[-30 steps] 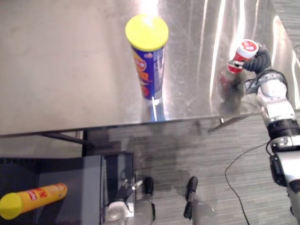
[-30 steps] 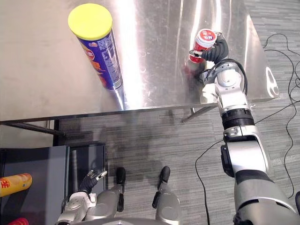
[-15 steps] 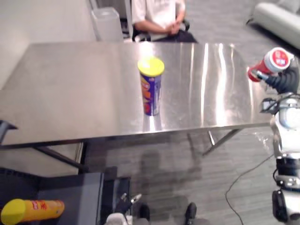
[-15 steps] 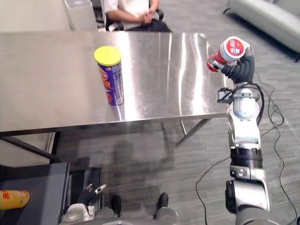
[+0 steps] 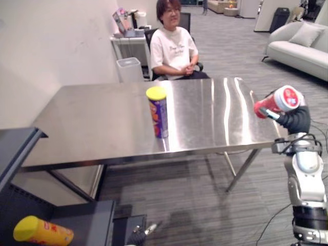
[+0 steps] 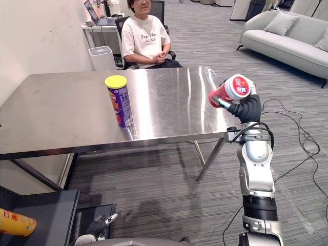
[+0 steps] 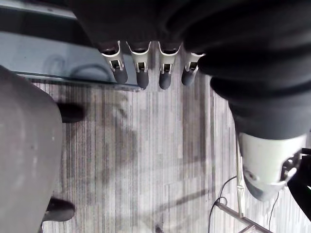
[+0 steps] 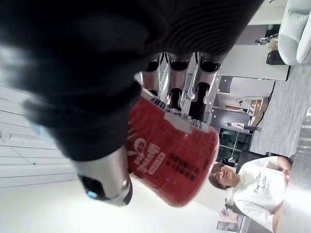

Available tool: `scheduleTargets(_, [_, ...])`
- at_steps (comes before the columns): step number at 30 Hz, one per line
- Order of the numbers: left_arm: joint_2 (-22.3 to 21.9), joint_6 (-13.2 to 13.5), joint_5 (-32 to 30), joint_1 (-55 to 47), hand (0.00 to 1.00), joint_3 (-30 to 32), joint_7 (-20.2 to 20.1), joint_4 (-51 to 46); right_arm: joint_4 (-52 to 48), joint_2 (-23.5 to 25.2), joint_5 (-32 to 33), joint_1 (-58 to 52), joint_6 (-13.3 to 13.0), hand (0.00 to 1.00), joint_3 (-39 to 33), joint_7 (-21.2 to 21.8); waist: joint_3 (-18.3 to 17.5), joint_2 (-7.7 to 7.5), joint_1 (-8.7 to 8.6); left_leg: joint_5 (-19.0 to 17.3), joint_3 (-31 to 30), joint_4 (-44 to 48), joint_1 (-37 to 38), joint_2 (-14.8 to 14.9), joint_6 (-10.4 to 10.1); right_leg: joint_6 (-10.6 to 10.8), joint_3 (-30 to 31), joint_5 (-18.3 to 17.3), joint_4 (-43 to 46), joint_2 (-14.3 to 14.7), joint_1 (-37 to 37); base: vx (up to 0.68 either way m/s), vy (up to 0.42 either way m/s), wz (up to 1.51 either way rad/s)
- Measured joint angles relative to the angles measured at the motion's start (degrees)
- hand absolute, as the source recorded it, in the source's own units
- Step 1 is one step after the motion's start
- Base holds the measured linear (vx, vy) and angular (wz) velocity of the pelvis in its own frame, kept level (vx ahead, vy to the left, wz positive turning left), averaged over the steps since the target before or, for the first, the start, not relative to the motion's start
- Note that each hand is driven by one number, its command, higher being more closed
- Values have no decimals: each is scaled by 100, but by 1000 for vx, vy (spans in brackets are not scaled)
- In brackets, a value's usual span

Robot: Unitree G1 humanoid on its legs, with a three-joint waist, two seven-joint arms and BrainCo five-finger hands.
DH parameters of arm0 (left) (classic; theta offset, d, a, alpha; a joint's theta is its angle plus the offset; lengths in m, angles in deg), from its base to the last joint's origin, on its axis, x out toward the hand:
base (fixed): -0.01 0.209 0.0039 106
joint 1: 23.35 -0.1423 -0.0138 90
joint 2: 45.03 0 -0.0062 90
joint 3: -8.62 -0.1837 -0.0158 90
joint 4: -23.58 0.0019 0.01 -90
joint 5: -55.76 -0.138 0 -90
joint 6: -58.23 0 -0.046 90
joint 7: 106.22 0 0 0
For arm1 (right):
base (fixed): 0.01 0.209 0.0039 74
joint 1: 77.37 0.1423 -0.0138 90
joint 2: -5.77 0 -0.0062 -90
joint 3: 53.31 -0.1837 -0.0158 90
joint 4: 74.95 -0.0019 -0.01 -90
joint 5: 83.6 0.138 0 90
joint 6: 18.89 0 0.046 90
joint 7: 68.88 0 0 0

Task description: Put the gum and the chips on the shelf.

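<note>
The right hand (image 6: 247, 107) was clenched round the red gum canister (image 6: 230, 89), holding it in the air just off the counter's (image 6: 61, 107) right corner, not yet shelved. The blue chips can (image 6: 121, 105) stood upright on the counter, untouched. Both placements on the dark shelf (image 5: 92, 218), low to the counter's left, remained to be done, and the left hand (image 7: 141, 73) hung slack-fingered and empty.

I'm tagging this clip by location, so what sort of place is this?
Most likely an open-plan office or lounge: grey carpet, a person seated by a small desk with a laptop, and a pale sofa beyond the steel table.
</note>
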Motion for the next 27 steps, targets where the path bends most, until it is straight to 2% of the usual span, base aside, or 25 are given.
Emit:
scheduleTargets(4, [51, 25, -135, 23, 0, 14, -57, 43, -404, 365, -3, -513, -57, 100, 557, 300, -50, -89, 2, -14, -16, 6, 20, 53, -20, -12, -15, -6, -1, 49, 36, 12, -25, 1])
scheduleTargets(10, [50, 22, -143, 42, 0, 22, -56, 72, -411, 767, -107, -1079, -52, 100, 902, 423, -49, -89, -1, -40, 13, 29, 30, 16, -35, -10, 27, -7, -16, 25, 70, -19, 1, -2])
scheduleTargets(13, [45, 20, -142, 64, 0, 24, -46, 101, -415, 854, -107, -1316, -51, 100, 948, 415, -42, -61, -12, -76, 114, 5, 20, 23, -55, -8, 71, -10, -96, 42, 66, -26, -6, -9])
scheduleTargets(18, [11, -5, -142, 54, 0, 37, -26, 161, -434, 1010, -111, -1776, -39, 100, 1022, 415, -37, 45, -123, -123, 156, 17, 17, 53, -72, -10, 120, -9, -125, 80, 49, 13, -9, -5])
scheduleTargets(27, [-24, -9, -142, 46, 0, 127, 35, 161, -625, 1012, -330, -2014, 19, 100, 1019, 405, -26, 148, -127, -208, 194, 36, 85, 117, -110, -19, 142, -12, -207, 153, 118, 29, -9, -2])
